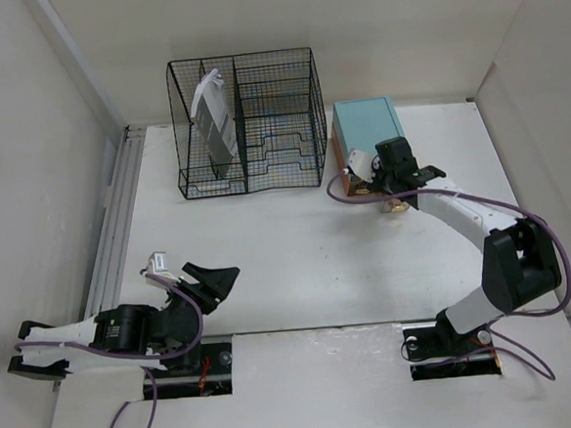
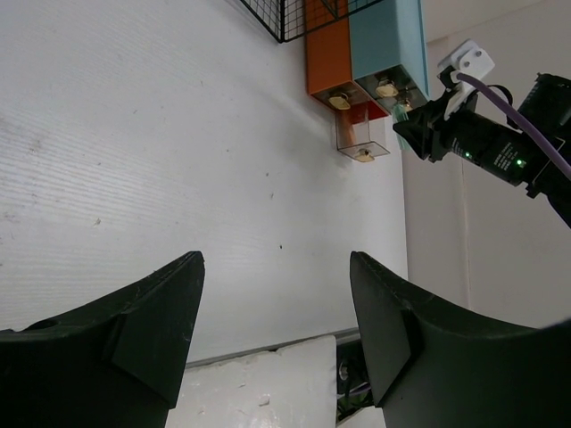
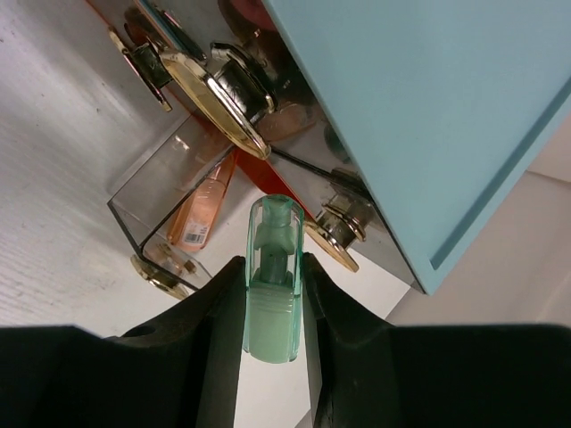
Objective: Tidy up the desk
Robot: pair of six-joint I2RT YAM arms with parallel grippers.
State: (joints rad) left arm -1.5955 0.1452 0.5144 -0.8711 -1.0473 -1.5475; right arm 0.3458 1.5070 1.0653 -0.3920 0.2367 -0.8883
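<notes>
From where I stand, the desk (image 1: 299, 272) is mostly bare white board running from the arms' bases out to the back wall. A drawer box (image 1: 367, 122) with a teal top sits at the far edge, right of the middle. A black wire rack (image 1: 279, 116) sits at the same edge, left of the middle.

The right gripper (image 3: 272, 290) is up against the front of the drawer box, its fingers clamped on a small green tube (image 3: 272, 259). Just beyond the tube a clear drawer (image 3: 147, 209) stands pulled out, with an orange tube (image 3: 201, 209) lying inside it.

The step in hand looks like stowing the green tube in that open drawer. The next move probably calls for bringing the tube over the drawer's open top, clear of its front wall and brass knob. It can be let go once it hangs low inside, beside the orange tube.

The left gripper (image 2: 275, 267) is held up near the desk's near edge, towards the left corner. Its fingers are spread wide with nothing between them.
</notes>
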